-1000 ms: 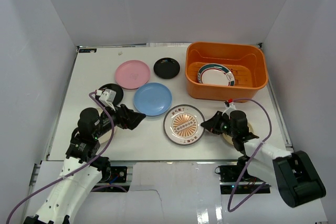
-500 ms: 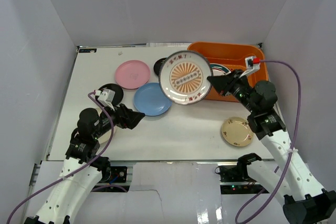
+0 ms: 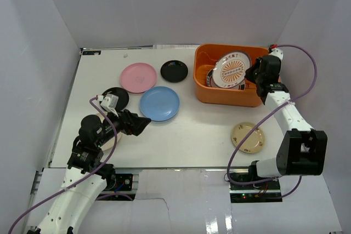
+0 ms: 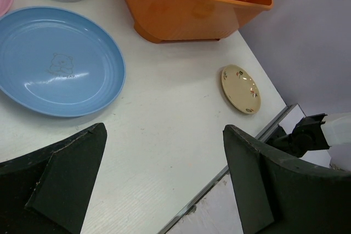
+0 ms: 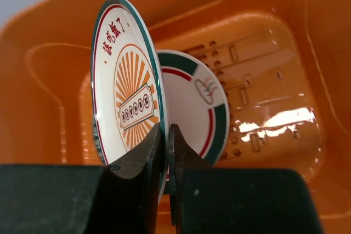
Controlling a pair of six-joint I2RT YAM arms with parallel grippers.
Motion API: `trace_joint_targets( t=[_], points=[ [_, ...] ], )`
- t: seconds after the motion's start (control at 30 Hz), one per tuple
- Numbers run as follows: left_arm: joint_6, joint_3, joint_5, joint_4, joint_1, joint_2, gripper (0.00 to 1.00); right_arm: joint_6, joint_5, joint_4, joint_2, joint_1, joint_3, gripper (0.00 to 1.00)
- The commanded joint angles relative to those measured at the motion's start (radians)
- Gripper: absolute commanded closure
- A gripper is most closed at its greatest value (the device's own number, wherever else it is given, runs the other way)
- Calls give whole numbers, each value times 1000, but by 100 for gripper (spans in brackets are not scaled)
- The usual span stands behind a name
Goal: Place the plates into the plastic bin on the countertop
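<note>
Right fingers (image 5: pixel 166 138) are clamping the rim of the sunburst plate (image 3: pixel 232 69), holding it tilted on edge over the floor of the orange bin (image 3: pixel 230 96) at the far right of the bench (image 3: pixel 197 135). A green-rimmed plate (image 5: pixel 200 108) is lying in the bin just behind it. Left fingers (image 4: pixel 163 135) are hanging spread wide and gripping nothing, near the blue plate (image 3: pixel 159 103). The pink plate (image 3: pixel 138 77), black plate (image 3: pixel 174 70), second black plate (image 3: pixel 123 94) and cream plate (image 3: pixel 247 137) are lying on the bench outside the bin.
</note>
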Motion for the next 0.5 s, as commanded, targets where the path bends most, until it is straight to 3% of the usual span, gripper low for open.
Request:
trace_joint_targets(
  t=[0.0,0.13,0.2,0.4,0.47],
  points=[
    [2,6,-6,-11,0,-8,2,-31,52,59,27,-4,79,92],
    [3,6,-7,-12,-1,-5,2,-40,66,40,119,-7,78,92],
    [3,6,-10,-13,0,-4,2,-43,86,37,135,-8,69,87],
    [3,8,-15,-16,0,2,2,-71,115,-25,110,-8,70,39],
    [2,9,-16,-16,-1,4,2,-81,98,-50,89,-8,88,31]
  ],
)
